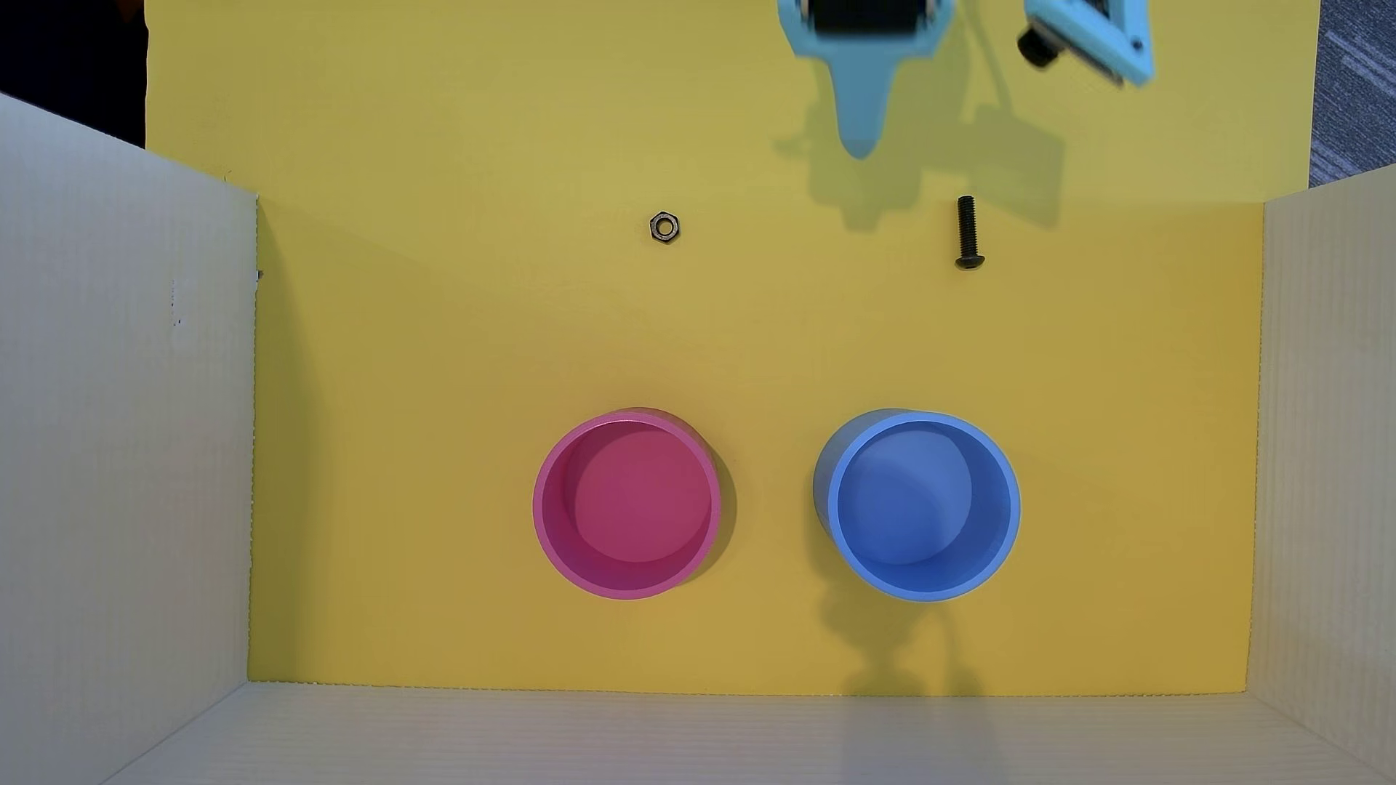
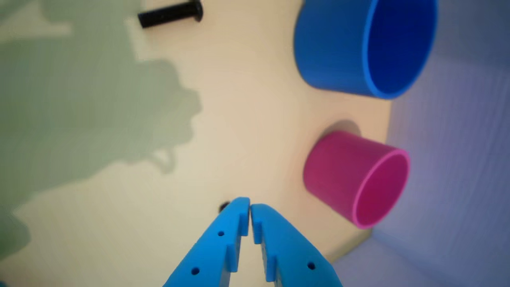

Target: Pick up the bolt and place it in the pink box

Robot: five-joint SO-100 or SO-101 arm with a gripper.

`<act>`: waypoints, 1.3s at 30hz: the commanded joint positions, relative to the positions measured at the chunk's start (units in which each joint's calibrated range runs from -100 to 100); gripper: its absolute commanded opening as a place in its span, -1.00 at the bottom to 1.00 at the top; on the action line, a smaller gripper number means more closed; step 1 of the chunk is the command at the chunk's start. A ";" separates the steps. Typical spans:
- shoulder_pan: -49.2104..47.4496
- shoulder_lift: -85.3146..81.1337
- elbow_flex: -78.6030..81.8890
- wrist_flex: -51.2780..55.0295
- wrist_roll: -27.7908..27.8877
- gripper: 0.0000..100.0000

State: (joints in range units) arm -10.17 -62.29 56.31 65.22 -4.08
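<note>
The bolt (image 1: pixel 967 232) is a small black screw lying flat on the yellow mat at the upper right of the overhead view, its head toward the cups. It also shows in the wrist view (image 2: pixel 170 14) at the top left. The pink box (image 1: pixel 627 504) is a round, empty magenta cup standing lower centre; it shows in the wrist view (image 2: pixel 354 175) too. My light-blue gripper (image 1: pixel 860 143) hangs at the top edge, up and left of the bolt and apart from it. In the wrist view the gripper (image 2: pixel 250 205) has its jaws together and holds nothing.
A dark hex nut (image 1: pixel 664 226) lies on the mat left of the bolt; in the wrist view the nut (image 2: pixel 224 206) peeks out beside my fingertips. A round blue cup (image 1: pixel 918 506) stands right of the pink one. White corrugated walls (image 1: pixel 121 453) enclose the mat on three sides.
</note>
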 commanded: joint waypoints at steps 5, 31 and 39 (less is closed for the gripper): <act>-0.13 22.05 -12.84 -0.92 0.93 -0.97; -12.49 31.48 -17.64 1.74 26.45 -0.96; -12.64 39.22 -18.00 1.14 26.04 -0.94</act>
State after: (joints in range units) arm -22.57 -25.42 40.27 66.68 22.10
